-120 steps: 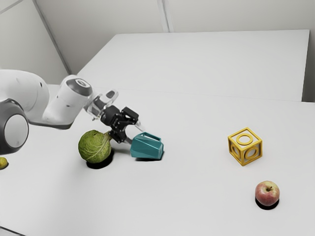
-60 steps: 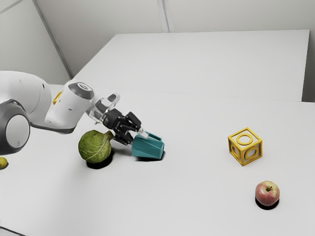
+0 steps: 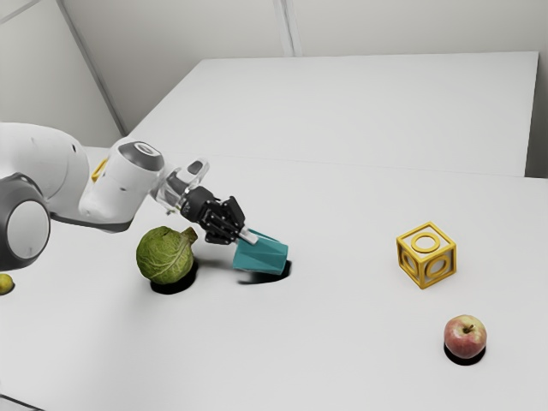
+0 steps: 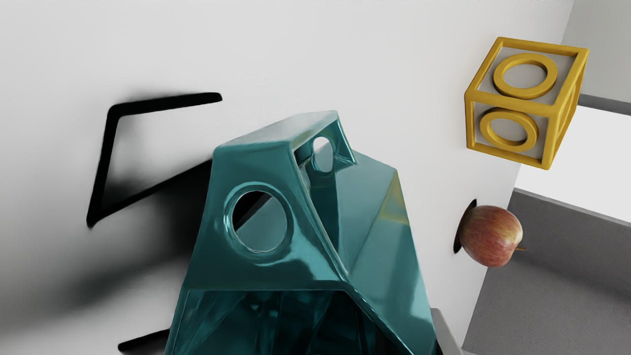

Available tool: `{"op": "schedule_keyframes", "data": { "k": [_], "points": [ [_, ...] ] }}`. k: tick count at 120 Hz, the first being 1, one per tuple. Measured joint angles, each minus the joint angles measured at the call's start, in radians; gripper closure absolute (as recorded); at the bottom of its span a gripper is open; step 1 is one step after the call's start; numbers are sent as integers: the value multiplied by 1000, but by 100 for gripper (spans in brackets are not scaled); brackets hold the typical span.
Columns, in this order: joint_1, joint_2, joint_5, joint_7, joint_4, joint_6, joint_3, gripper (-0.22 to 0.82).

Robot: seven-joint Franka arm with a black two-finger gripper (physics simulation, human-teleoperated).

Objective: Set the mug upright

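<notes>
This looks like a plain, lab-like room: a white robot arm [image 3: 120, 193] reaches from the exterior view's left over a broad white tabletop [image 3: 342, 342], with pale, seamed walls [image 3: 411, 26] on the far side and to the left.

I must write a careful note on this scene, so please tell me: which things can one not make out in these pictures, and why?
- Mug, part nearest the end effector: wrist view, cut off by the bottom edge.
- Yellow object: exterior view, mostly hidden by the arm.
- Small yellow-green thing: exterior view, cut by the left edge.
</notes>
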Motion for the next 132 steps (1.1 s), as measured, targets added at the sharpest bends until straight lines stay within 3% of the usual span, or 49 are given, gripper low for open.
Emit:
{"op": "schedule_keyframes", "data": {
  "k": [26,49,66,76,88,101,132],
  "points": [
    [-11,-51,10,-1,17,9,2,78],
    [-19,-78,167,-3,178,7,1,78],
    [-50,7,466,-22,381,12,-23,78],
    [-88,68,620,-41,430,43,-34,78],
    [-119,89,745,-74,426,99,-39,78],
    [-138,19,840,-116,299,137,-44,78],
    [-165,1,906,-205,228,170,-52,78]
  ]
}}
